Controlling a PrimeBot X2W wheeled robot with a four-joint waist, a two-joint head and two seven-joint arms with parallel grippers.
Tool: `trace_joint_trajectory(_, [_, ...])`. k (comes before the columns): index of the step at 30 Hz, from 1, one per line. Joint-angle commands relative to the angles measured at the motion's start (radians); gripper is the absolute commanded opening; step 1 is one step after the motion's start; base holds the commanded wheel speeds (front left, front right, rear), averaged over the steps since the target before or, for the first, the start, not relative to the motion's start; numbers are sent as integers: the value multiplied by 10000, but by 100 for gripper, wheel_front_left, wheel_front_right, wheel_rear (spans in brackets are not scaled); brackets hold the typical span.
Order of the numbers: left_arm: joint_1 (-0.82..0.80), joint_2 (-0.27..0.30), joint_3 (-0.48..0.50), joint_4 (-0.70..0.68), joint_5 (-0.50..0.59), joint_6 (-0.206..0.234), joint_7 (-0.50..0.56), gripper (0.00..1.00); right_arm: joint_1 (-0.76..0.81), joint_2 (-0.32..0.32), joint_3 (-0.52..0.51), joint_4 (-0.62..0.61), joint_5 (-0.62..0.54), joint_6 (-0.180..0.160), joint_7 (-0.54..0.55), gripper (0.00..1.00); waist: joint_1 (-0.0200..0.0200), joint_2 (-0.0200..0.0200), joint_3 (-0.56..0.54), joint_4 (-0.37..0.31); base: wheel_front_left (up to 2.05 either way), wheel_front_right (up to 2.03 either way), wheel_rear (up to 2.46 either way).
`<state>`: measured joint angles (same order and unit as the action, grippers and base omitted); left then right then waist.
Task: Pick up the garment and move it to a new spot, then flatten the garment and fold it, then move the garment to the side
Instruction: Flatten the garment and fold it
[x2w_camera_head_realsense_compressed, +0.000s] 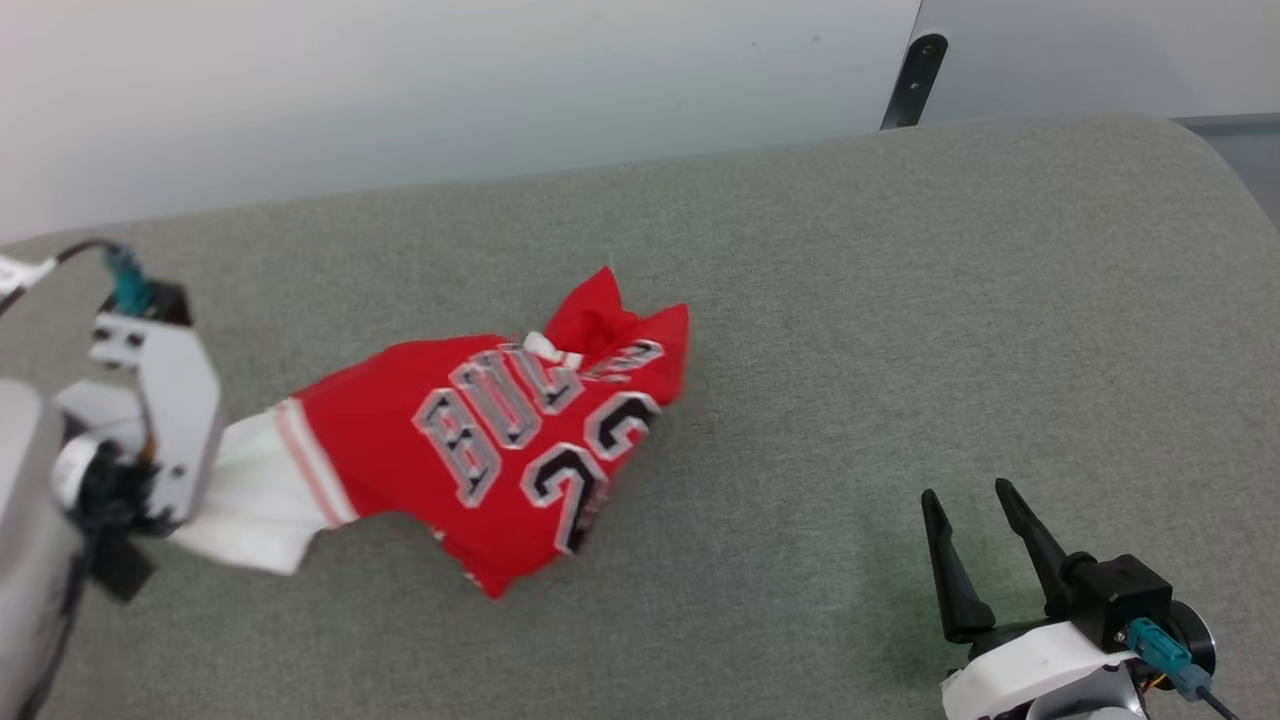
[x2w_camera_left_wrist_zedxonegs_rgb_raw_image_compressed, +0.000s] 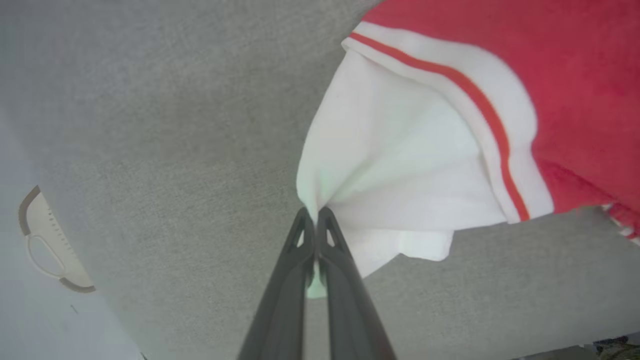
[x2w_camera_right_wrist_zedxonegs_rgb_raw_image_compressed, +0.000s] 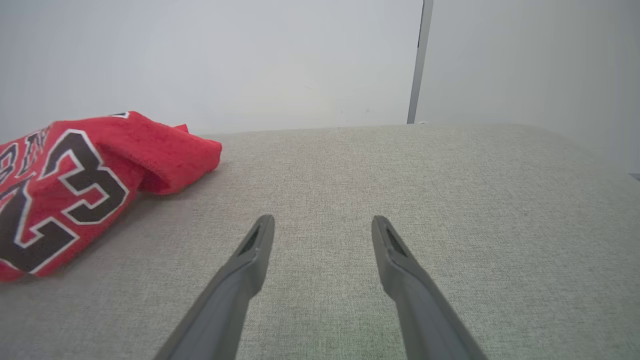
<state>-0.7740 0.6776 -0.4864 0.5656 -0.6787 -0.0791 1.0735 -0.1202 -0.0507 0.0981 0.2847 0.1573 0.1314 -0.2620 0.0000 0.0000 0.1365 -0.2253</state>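
Observation:
The garment (x2w_camera_head_realsense_compressed: 500, 440), a small red shirt with black white-edged lettering and a white sleeve, lies crumpled left of centre on the grey surface. My left gripper (x2w_camera_left_wrist_zedxonegs_rgb_raw_image_compressed: 315, 216) is shut on the white sleeve (x2w_camera_left_wrist_zedxonegs_rgb_raw_image_compressed: 395, 165), pinching a bunched fold at its tips. In the head view that sleeve (x2w_camera_head_realsense_compressed: 255, 495) stretches left to the left arm's pale wrist (x2w_camera_head_realsense_compressed: 160, 420). My right gripper (x2w_camera_head_realsense_compressed: 965, 505) stands open at the lower right, well apart from the shirt. In the right wrist view the red garment (x2w_camera_right_wrist_zedxonegs_rgb_raw_image_compressed: 75, 185) lies far left of the open right gripper (x2w_camera_right_wrist_zedxonegs_rgb_raw_image_compressed: 322, 225).
The grey fabric-covered table (x2w_camera_head_realsense_compressed: 900, 300) has a rounded far-right corner. A pale wall runs behind it, with a dark bracket (x2w_camera_head_realsense_compressed: 912, 80) at the back right. A white handled object (x2w_camera_left_wrist_zedxonegs_rgb_raw_image_compressed: 47, 245) shows beyond the table's edge in the left wrist view.

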Motion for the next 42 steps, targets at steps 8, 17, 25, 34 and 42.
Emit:
trace_joint_trajectory(8, [1241, 782, 200, 367, -163, 542, 224, 0, 12, 9, 0, -30, -89, -14, -44, 100, 0, 0, 192, -39, 0, 0, 0])
trace_joint_trajectory(17, [2810, 396, 329, 203, -927, 1255, 711, 0, 108, 9, -50, -22, -78, -14, -45, 100, 0, 0, 244, -10, 0, 0, 0])
trace_joint_trajectory(25, [3726, 117, 304, -287, -1328, 2008, 1367, 0, 111, 8, 49, 40, -98, -14, -45, 100, 0, 0, 126, 29, 0, 0, 0])
trace_joint_trajectory(34, [4021, 140, 680, -1375, -1599, 2456, 1023, 100, 286, 8, 53, 247, -143, -14, -45, 100, 0, 0, -299, 135, 0, 0, 0])
trace_joint_trajectory(42, [4171, 257, 1100, -2531, -1758, 2679, 508, 100, 476, 8, 121, 549, -234, -14, -45, 100, 0, 0, -1037, 446, 0, 0, 0])
